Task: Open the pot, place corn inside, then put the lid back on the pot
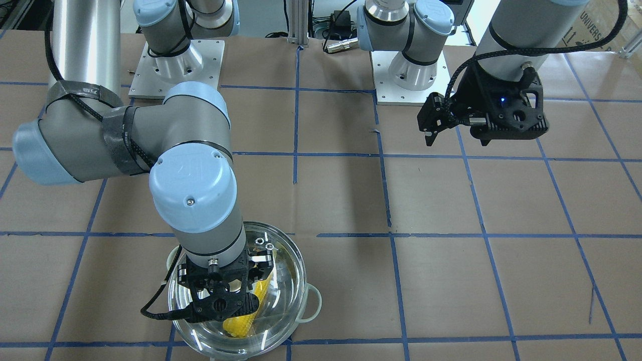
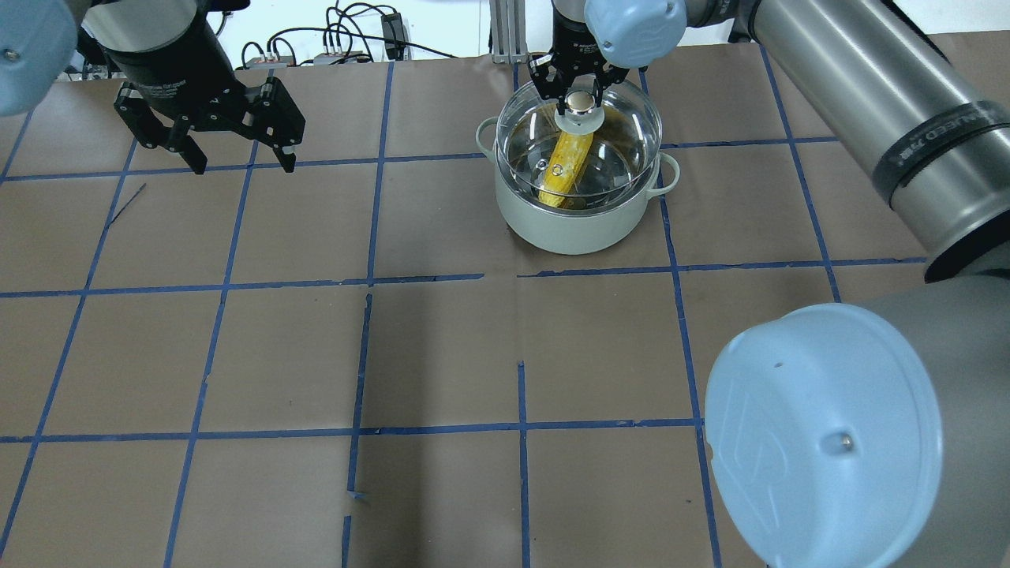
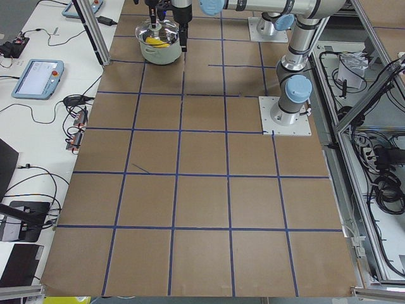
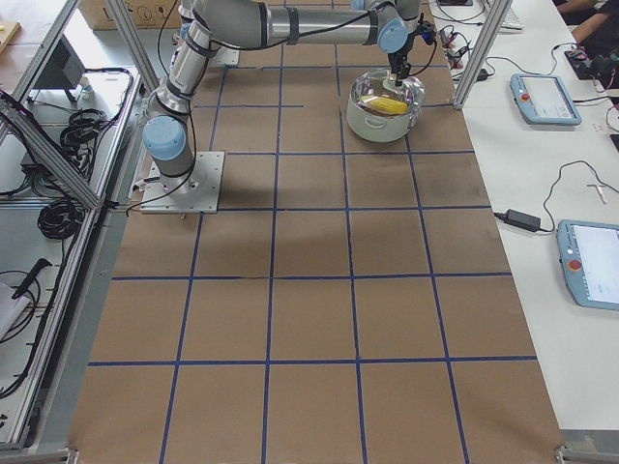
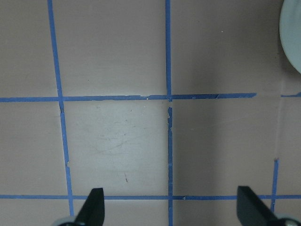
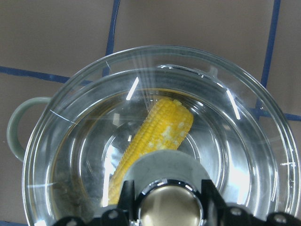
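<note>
The pot [image 2: 576, 229], round with a pale body and two loop handles, stands at the table's far side, right of centre in the overhead view. The yellow corn [image 2: 564, 170] lies inside it and shows through the glass in the right wrist view [image 6: 157, 129]. The clear domed lid [image 2: 627, 118] covers the pot's mouth; I cannot tell whether it rests on the rim. My right gripper [image 2: 580, 96] is straight above, shut on the lid's metallic knob [image 6: 167, 209]. My left gripper [image 2: 243, 164] is open and empty, held above bare table far left of the pot.
The table is brown paper with a blue tape grid. The two arm bases [image 1: 175, 67] stand at the robot's edge. An aluminium post [image 2: 505, 31] rises just behind the pot. Tablets and cables [image 4: 542, 97] lie on side benches beyond the table's far edge.
</note>
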You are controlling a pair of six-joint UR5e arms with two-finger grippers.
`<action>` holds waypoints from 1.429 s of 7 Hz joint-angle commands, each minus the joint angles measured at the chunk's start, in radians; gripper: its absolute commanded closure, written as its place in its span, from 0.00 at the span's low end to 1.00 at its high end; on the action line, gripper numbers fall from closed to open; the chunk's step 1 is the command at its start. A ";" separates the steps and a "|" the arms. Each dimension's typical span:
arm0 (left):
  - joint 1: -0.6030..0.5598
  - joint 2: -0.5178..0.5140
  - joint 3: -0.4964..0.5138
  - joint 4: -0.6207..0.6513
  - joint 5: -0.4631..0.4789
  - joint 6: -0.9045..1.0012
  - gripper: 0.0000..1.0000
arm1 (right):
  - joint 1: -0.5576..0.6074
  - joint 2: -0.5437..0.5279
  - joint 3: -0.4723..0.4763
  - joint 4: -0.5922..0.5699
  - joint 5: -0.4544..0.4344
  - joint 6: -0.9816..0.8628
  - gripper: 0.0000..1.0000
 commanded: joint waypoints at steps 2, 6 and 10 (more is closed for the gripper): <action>0.007 0.005 -0.001 0.001 0.007 -0.028 0.00 | 0.002 -0.001 0.000 0.024 0.000 0.001 0.89; 0.006 0.003 -0.002 0.075 0.004 -0.016 0.00 | 0.002 -0.003 0.002 0.030 0.001 0.001 0.89; 0.006 0.003 -0.004 0.075 0.006 -0.018 0.00 | 0.002 -0.003 0.002 0.043 0.000 0.001 0.88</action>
